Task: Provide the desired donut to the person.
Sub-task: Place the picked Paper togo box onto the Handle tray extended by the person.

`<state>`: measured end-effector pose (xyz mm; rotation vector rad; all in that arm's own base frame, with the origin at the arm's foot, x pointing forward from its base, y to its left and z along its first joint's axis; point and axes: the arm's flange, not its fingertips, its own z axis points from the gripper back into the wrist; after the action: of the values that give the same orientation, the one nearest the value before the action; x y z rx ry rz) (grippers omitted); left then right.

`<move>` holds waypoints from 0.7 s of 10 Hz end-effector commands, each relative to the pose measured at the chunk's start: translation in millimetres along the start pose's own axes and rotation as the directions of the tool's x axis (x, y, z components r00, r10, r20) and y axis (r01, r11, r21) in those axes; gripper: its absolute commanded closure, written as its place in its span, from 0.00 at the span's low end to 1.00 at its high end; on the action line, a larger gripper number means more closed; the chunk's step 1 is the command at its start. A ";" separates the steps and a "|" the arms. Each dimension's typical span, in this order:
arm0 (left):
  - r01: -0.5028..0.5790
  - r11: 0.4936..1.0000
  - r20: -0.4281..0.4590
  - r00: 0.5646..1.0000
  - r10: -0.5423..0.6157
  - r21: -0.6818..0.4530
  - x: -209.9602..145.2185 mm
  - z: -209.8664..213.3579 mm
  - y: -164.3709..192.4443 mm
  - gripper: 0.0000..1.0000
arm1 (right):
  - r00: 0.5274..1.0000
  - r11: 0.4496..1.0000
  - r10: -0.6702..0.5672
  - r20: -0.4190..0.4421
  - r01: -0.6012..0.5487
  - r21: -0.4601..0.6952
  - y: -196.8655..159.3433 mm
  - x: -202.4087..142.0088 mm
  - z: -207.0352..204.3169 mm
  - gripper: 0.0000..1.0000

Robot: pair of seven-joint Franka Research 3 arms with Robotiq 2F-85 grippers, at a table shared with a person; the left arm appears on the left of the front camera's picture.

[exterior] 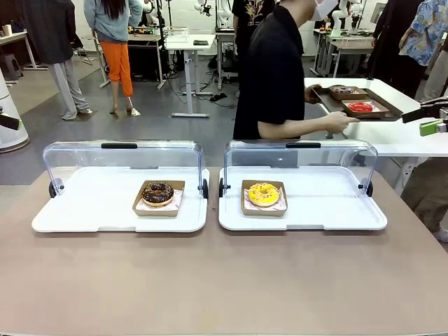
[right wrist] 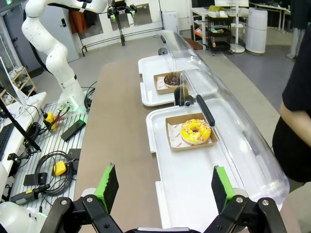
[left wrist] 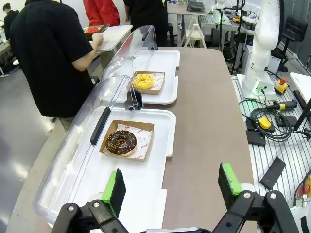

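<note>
A chocolate donut (exterior: 157, 193) (left wrist: 121, 142) (right wrist: 172, 79) lies in a cardboard boat on the left white tray (exterior: 84, 203). On the right white tray (exterior: 329, 203), a yellow-iced donut (exterior: 264, 194) (left wrist: 143, 81) (right wrist: 196, 131) lies in its own boat. Both clear lids are swung up at the back. The person (exterior: 273, 70) (left wrist: 48, 53) stands at the far side, turned away toward a side table, both hands on a dark tray (exterior: 325, 101) of other donuts. My left gripper (left wrist: 171, 187) hangs open above its tray's near end. My right gripper (right wrist: 164, 188) hangs open the same way.
The brown table in front of both trays is bare (exterior: 224, 280). A white side table (exterior: 392, 140) stands at the far right. Cables and boxes lie on the racks beside the table (left wrist: 267, 121) (right wrist: 53, 165). The lid handles (exterior: 119, 145) (exterior: 303, 145) stand up at the trays' rear edges.
</note>
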<state>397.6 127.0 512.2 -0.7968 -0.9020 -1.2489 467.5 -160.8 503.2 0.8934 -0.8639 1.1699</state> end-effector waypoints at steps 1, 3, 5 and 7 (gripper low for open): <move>0.003 1.000 0.007 1.000 -0.003 -0.004 1.5 0.1 0.2 0.00 | 1.000 1.000 0.003 0.002 -0.003 0.000 0.8 1.2 -0.2 0.00; 0.003 1.000 0.007 1.000 -0.003 -0.004 1.5 0.1 0.2 0.00 | 1.000 1.000 0.003 0.002 -0.003 0.000 0.8 1.2 -0.2 0.00; 0.003 1.000 0.007 1.000 -0.003 -0.004 1.5 0.1 0.2 0.00 | 1.000 1.000 0.003 0.002 -0.003 0.000 0.8 1.2 -0.2 0.00; 0.003 1.000 0.007 1.000 -0.003 -0.004 1.5 0.1 0.2 0.00 | 1.000 1.000 0.003 0.002 -0.003 0.000 0.8 1.2 -0.2 0.00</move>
<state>397.7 127.0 512.2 -0.7968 -0.9020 -1.2490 467.5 -160.8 503.2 0.8934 -0.8639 1.1699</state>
